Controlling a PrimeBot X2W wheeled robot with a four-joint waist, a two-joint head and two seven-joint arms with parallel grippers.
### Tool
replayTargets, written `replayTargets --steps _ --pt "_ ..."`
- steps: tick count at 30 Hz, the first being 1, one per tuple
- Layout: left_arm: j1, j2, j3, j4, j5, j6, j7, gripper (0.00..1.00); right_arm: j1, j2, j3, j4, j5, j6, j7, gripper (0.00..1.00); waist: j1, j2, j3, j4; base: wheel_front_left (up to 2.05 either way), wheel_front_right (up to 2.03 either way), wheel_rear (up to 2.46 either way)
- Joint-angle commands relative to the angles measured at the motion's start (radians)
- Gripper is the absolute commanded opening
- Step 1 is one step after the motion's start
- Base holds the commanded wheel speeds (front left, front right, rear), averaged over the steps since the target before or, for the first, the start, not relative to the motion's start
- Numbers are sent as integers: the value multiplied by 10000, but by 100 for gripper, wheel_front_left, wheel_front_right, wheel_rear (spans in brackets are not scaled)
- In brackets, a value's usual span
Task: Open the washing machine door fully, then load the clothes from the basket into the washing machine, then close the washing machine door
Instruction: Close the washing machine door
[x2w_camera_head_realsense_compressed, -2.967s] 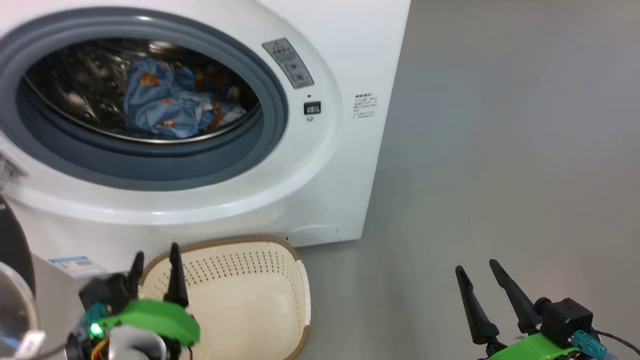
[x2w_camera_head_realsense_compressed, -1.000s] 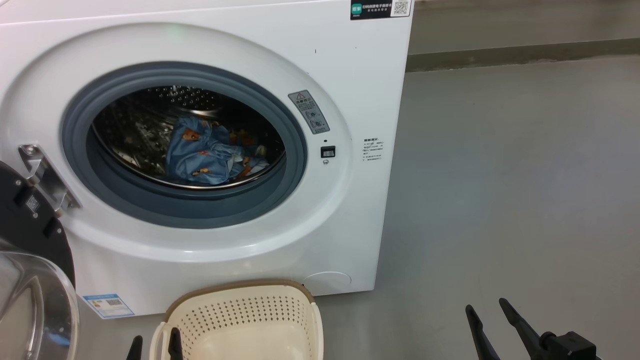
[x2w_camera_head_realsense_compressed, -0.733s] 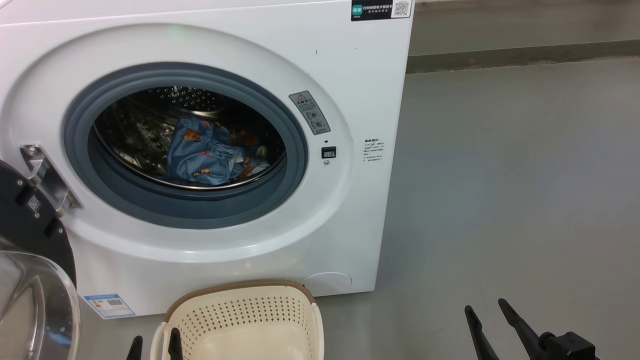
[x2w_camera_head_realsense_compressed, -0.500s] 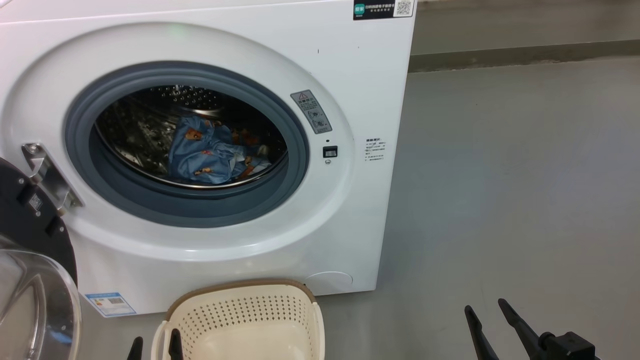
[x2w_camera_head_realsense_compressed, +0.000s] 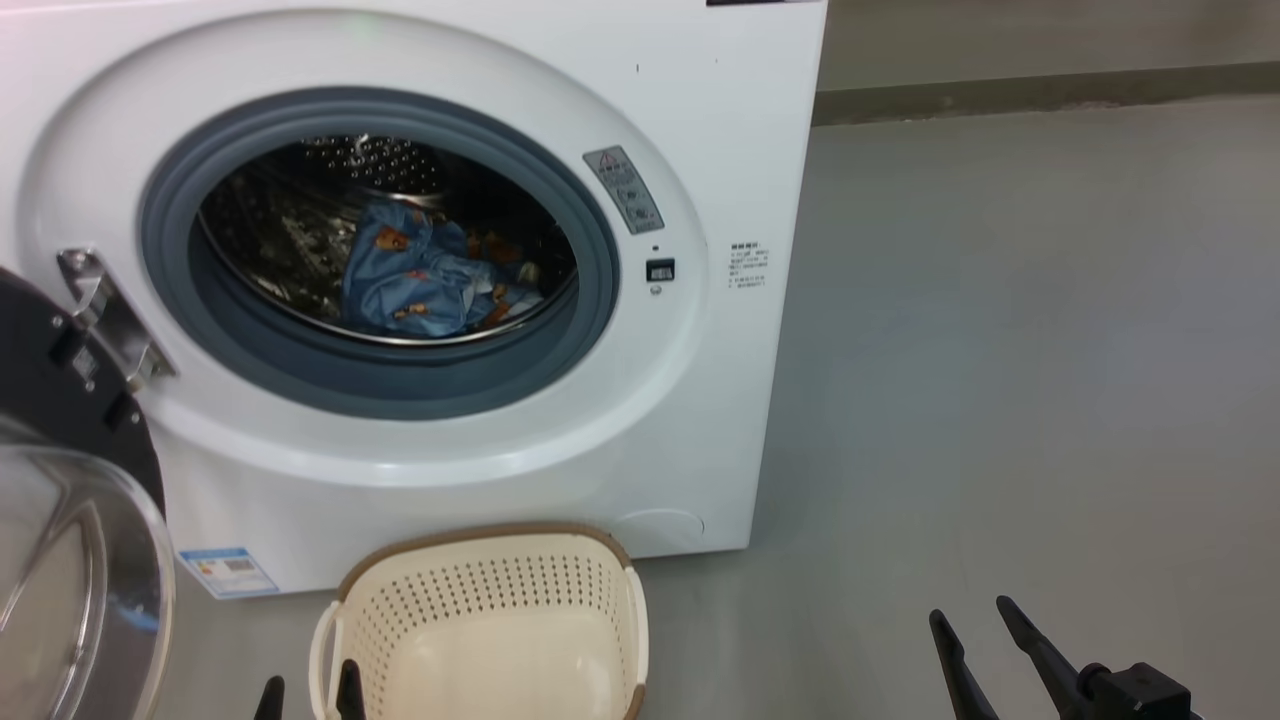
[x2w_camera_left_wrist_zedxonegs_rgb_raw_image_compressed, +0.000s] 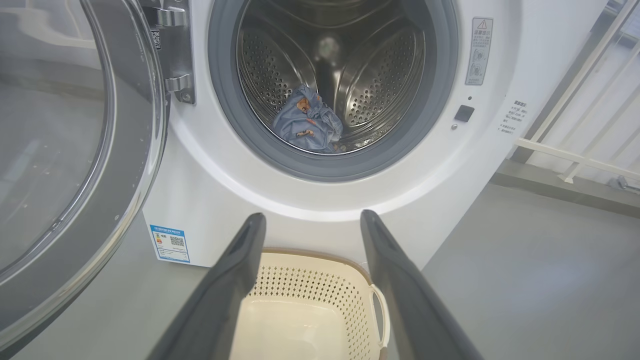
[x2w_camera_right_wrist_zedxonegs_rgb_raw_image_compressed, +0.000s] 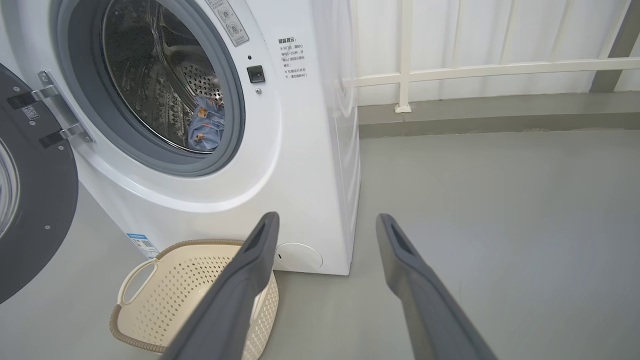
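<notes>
Lying in washing machine (x2w_camera_head_realsense_compressed: 700, 420), clothes (x2w_camera_head_realsense_compressed: 420, 285), door (x2w_camera_head_realsense_compressed: 40, 390) standing open

the washing machine door (x2w_camera_head_realsense_compressed: 75, 480) is cut off by the left edge, the basket (x2w_camera_head_realsense_compressed: 480, 585) by the bottom edge. the print (x2w_camera_head_realsense_compressed: 749, 265) on the washing machine (x2w_camera_head_realsense_compressed: 450, 470) is too small to read.

Glossy white washing machine (x2w_camera_head_realsense_compressed: 700, 130); perforated plastic basket (x2w_camera_head_realsense_compressed: 500, 600); cloth clothes (x2w_camera_head_realsense_compressed: 415, 280).

The clothes (x2w_camera_head_realsense_compressed: 420, 285) lie inside the washing machine (x2w_camera_head_realsense_compressed: 450, 470). The washing machine door (x2w_camera_head_realsense_compressed: 50, 400) hangs open at its left. The basket (x2w_camera_head_realsense_compressed: 480, 580) stands on the floor (x2w_camera_head_realsense_compressed: 1000, 350) just before it.
</notes>
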Motion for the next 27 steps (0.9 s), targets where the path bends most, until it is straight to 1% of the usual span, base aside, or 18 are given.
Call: replayTargets --steps 1,7,12,27 --pt "-237 55 268 -184 92 65 -65 100 -231 -120 206 -248 -58 14 -48 100 0 0 23 9 -172 172 0" --pt "-253 55 242 -169 74 82 -65 100 -248 -116 213 -237 -42 14 -48 100 0 0 98 23 -149 149 0" --pt "-278 55 236 -171 83 87 -65 100 -273 -114 212 -234 -37 14 -48 100 0 0 152 28 -85 85 0" --pt "-322 55 240 -123 61 88 -65 100 -296 -75 187 -205 -51 14 -48 100 0 0 107 102 -6 6 0"
